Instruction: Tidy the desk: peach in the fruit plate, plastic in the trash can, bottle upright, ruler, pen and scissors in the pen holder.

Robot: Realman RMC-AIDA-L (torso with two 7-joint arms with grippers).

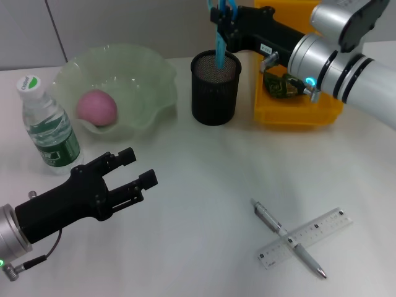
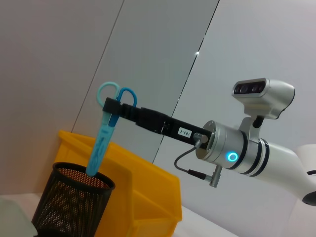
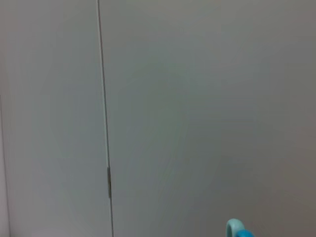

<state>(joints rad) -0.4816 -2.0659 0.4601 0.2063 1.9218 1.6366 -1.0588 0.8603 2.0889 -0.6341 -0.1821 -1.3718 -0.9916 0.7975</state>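
Now our right gripper (image 1: 221,17) clamps the scissors (image 2: 101,138), tips inside the far pen holder (image 1: 215,87); peach (image 1: 96,107) plated, bottle (image 1: 48,127) upright; pen (image 1: 287,237) and ruler (image 1: 305,237) remain, near right. Left gripper (image 1: 132,168) hangs spread.

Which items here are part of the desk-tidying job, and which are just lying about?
Part of the job:
- scissors, held by the right gripper, blades entering the pen holder
- pen lying across the ruler
- peach in the fruit plate
- bottle, upright
- plastic in the yellow trash can
- left gripper, idle

Lying about:
- nothing else visible
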